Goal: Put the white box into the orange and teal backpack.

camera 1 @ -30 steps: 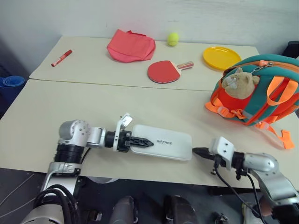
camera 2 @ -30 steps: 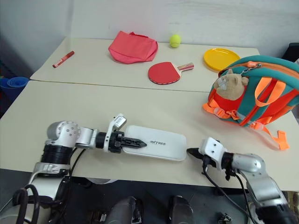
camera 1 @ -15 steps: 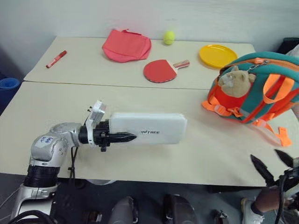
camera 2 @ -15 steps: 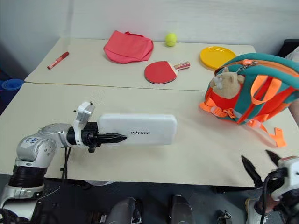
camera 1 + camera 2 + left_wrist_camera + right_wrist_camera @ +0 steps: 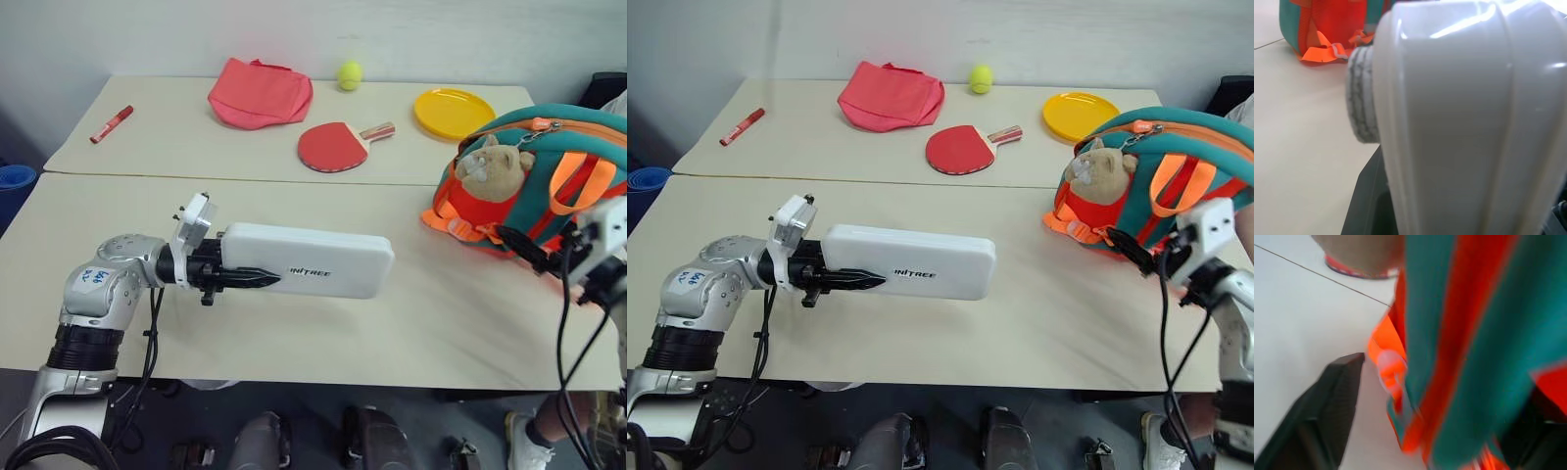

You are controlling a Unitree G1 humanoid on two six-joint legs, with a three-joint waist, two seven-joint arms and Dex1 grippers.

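Left hand (image 5: 257,278) clamps flat white plastic box (image 5: 313,260), holding it level above beige counter (image 5: 451,313). Right hand (image 5: 1127,257), fingers spread, empty, against bulky orange and teal backpack (image 5: 1161,186) standing at counter's right.

White box (image 5: 309,259) now lifted clear of the counter (image 5: 294,333) and rolled onto its long edge in the left gripper (image 5: 257,278). Right gripper (image 5: 1136,262) has left the box's end, risen and moved to the orange and teal backpack (image 5: 549,181), jaws now spread.
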